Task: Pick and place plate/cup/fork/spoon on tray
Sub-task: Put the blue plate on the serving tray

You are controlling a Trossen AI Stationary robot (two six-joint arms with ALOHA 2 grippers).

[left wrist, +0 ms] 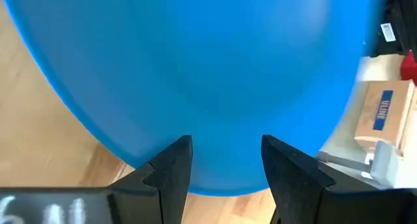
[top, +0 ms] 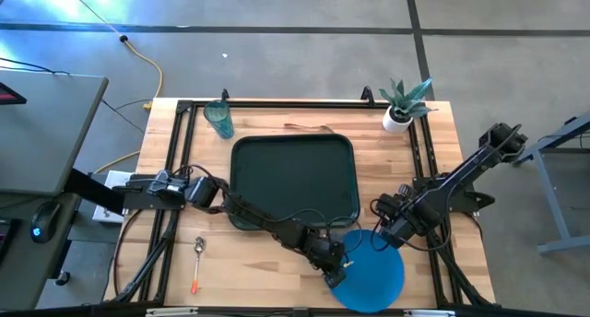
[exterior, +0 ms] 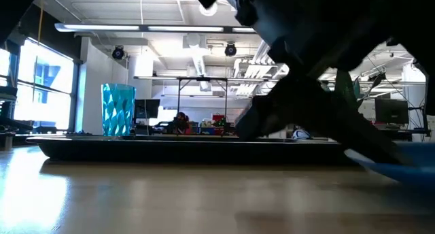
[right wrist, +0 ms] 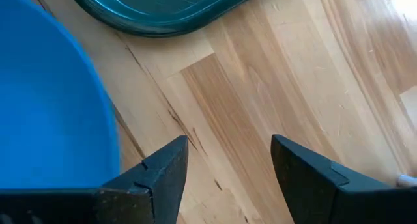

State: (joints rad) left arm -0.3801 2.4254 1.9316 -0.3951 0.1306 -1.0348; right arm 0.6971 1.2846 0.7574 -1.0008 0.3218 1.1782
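The blue plate (top: 376, 275) lies flat on the table at the front right, near the tray's (top: 293, 181) near right corner. My left gripper (top: 337, 278) is open, its fingers over the plate's left rim (left wrist: 225, 185). My right gripper (top: 380, 240) is open and empty above bare table at the plate's far edge, with the plate (right wrist: 52, 113) beside it. The teal cup (top: 219, 119) stands beyond the tray's far left corner. The spoon (top: 198, 262) lies at the front left. A slim utensil (top: 309, 127), likely the fork, lies beyond the tray's far rim. My left gripper's open fingers (left wrist: 172, 168) come slanting down from the table's left over the plate's rim, one on either side of a stretch of it. I cannot tell whether they touch the plate.
A white pot with a spiky green plant (top: 401, 110) stands at the far right corner. The tray (right wrist: 163, 9) holds nothing. Black frame rails (top: 175, 160) run along the table's left and right sides. The plate lies close to the table's front edge.
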